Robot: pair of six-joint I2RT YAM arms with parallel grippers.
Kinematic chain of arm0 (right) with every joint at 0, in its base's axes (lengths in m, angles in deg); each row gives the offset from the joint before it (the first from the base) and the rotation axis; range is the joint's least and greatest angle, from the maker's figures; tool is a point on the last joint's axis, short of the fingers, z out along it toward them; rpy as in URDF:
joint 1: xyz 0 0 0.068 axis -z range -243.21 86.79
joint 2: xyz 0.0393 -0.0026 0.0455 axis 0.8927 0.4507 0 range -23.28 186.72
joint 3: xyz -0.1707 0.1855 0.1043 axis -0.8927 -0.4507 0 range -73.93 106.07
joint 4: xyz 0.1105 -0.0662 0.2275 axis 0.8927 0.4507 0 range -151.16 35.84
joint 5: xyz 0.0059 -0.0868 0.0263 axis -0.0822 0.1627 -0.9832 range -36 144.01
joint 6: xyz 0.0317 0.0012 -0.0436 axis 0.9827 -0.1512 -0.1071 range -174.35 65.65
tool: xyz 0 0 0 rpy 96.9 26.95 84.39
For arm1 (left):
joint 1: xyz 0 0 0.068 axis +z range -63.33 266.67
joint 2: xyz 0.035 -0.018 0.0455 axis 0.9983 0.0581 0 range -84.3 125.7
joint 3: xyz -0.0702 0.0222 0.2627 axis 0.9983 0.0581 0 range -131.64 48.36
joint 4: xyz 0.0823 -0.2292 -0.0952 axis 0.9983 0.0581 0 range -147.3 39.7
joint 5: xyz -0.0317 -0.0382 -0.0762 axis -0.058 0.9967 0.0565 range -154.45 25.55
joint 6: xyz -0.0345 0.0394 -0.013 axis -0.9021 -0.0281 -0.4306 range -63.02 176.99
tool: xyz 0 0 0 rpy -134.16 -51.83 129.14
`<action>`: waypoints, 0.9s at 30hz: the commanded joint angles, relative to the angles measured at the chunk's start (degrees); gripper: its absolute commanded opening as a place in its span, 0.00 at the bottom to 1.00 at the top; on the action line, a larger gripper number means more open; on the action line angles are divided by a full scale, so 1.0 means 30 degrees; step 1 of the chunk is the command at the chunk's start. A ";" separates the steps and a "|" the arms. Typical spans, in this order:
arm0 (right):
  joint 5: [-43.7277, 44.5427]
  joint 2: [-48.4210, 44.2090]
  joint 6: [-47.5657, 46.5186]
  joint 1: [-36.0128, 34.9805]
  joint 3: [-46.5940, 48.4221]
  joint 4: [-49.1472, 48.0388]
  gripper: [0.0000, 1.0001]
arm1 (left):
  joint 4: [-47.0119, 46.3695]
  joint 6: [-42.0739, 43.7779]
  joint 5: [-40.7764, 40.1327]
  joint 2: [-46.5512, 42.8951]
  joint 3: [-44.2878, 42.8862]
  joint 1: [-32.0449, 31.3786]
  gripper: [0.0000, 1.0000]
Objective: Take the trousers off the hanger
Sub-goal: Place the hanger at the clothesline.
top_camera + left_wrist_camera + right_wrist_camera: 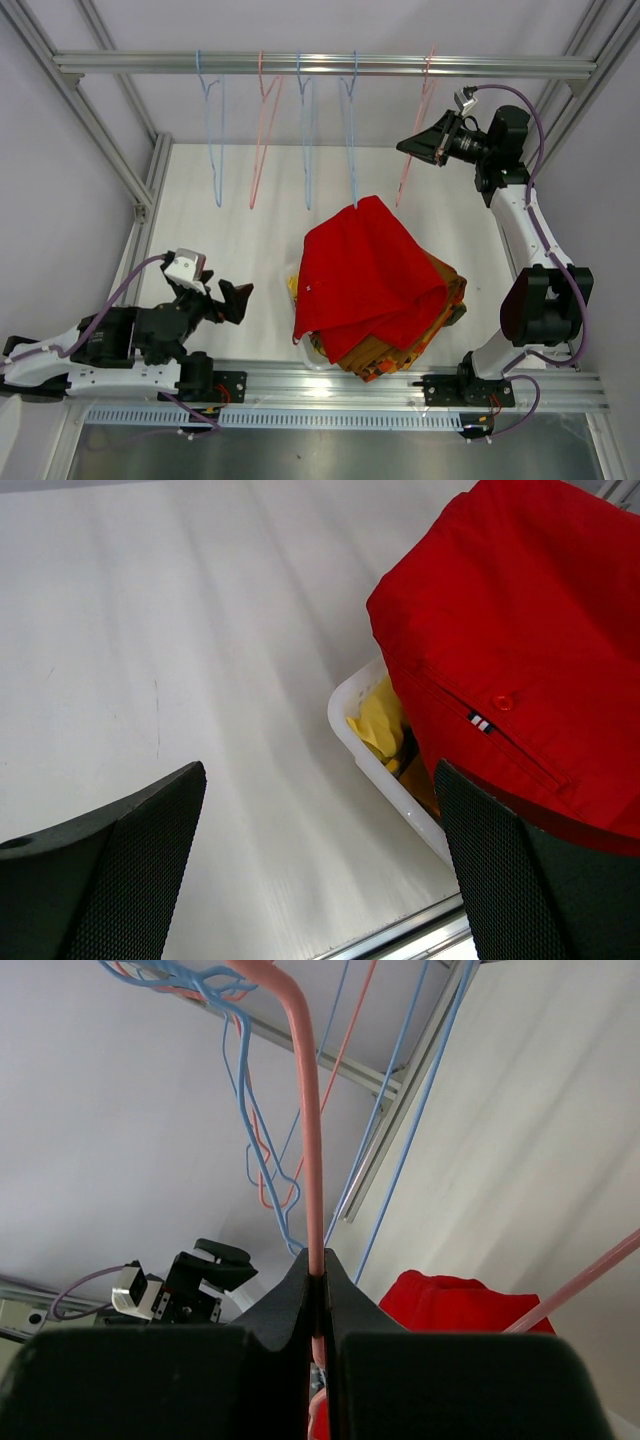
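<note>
The red trousers (365, 270) lie on top of a pile in a white basket (385, 775), covering brown and orange pairs (440, 310) and a yellow pair (378, 720). My right gripper (420, 145) is raised at the back right and shut on the wire of a pink hanger (310, 1140) that hangs from the rail; its jaws (318, 1270) pinch the wire between them. No cloth is on that hanger (405, 185). My left gripper (235, 300) is held well above the table, to the left of the basket, open and empty (320, 870), its right finger (530, 880) close to the red trousers (520, 650).
An aluminium rail (320, 66) runs across the back and carries several bare wire hangers, blue (215, 140) and pink (262, 140). Frame posts stand at both sides. A metal track (400, 385) runs along the near table edge.
</note>
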 commanded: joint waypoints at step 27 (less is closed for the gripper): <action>0.3584 -0.5199 -0.5135 -0.0101 -0.1613 0.7488 0.77 | 0.0344 -0.0701 -0.0450 -0.0081 -0.0245 -0.0036 0.99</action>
